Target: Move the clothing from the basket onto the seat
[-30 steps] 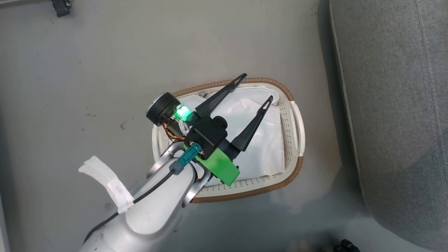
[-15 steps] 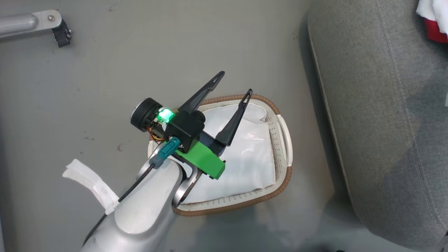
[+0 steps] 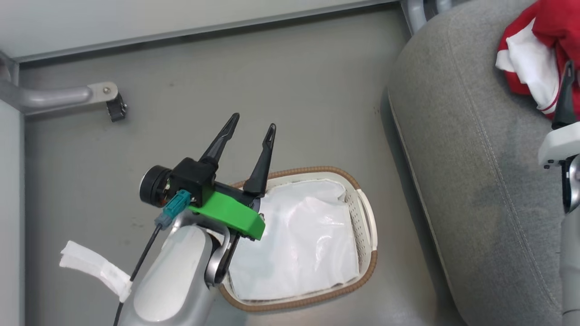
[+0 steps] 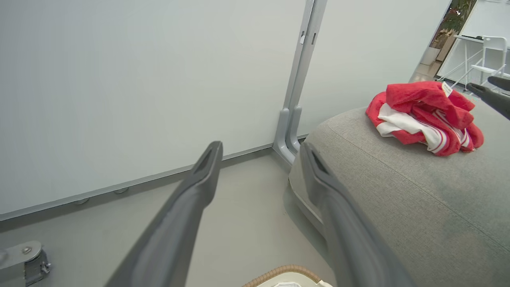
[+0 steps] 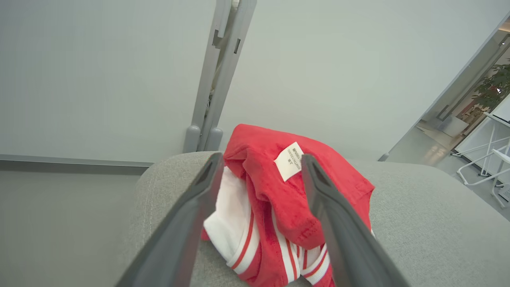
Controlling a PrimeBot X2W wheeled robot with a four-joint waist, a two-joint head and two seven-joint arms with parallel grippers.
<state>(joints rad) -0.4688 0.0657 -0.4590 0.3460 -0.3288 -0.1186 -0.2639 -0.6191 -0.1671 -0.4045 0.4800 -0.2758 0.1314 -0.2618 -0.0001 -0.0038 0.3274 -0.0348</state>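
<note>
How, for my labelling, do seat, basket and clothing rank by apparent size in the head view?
1. Seat
2. Basket
3. Clothing, though the frame edge cuts it off, so its full size is unsure.

The left forearm (image 3: pixel 167 276) is clad in a glossy silver-white shell. A black cable (image 3: pixel 146 251) is terminated in a teal connector (image 3: pixel 174 210). A green bracket (image 3: pixel 229 215) is fitted at the connector's 3 o'clock and a black round housing (image 3: pixel 152 186) at its 10 o'clock. A white strip (image 3: pixel 93 270), seemingly tape, is attached at the forearm's 9 o'clock. Long dark tapered fingers (image 3: pixel 216 142) with slotted tips are carried by the left gripper (image 3: pixel 253 121).
</note>
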